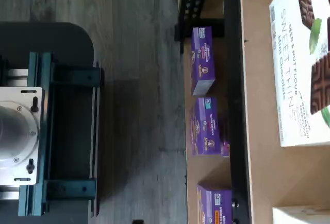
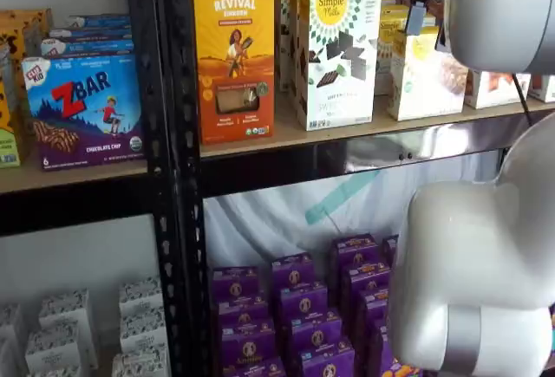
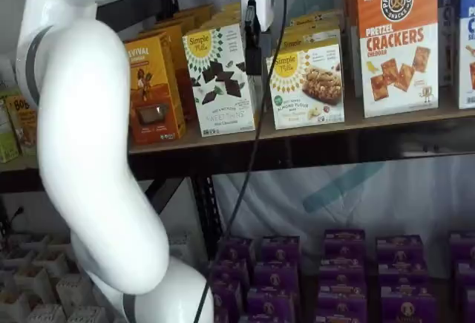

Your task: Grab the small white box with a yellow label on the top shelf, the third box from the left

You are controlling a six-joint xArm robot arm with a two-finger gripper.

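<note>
The small white box (image 3: 307,79) stands on the top shelf (image 3: 297,134) between the cookie box (image 3: 220,78) and the crackers box (image 3: 398,41). The hand (image 3: 253,37) hangs before it, side-on; it is open. It should centre on the short carton, clear both taller neighbours, then close.

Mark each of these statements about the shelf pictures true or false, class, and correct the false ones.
1. The short white carton with a yellow top band stands on the pale tan wooden top shelf. True.
2. The robot's hand is closed on that carton. False: it hangs in front of the shelf, touching no box; it is open.
3. Purple boxes sit on the board below. True.
4. The taller white box with dark cookie pieces lies flat. False: it stands upright.
</note>
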